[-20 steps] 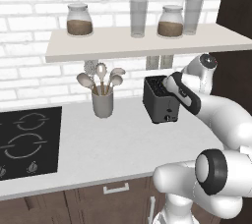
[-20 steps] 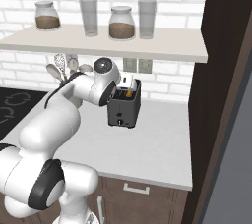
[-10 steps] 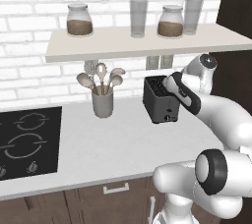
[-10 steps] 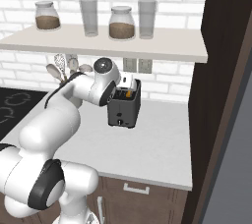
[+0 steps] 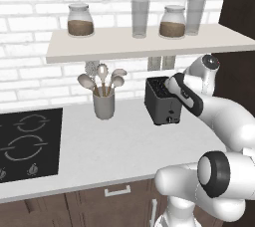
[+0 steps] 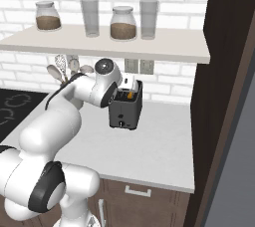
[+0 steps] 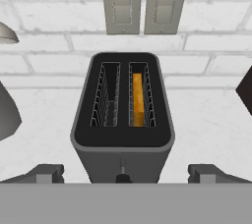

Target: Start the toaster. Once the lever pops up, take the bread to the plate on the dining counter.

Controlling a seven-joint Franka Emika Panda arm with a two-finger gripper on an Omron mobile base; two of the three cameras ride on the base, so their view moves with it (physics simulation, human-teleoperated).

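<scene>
Grey utensil cup [image 5: 103, 104] stands left of the toaster [image 5: 161, 101].

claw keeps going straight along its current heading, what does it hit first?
Most likely the toaster: the open claw points down at its front top edge, near the lever, with the bread in the right slot just beyond. How far off it hangs is unclear.

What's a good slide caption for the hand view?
Open gripper poised above the toaster, bread sitting in one slot.

Toaster [image 5: 160, 102] on worktop [image 5: 99, 146] beside utensil cup [image 5: 103, 104]
</scene>
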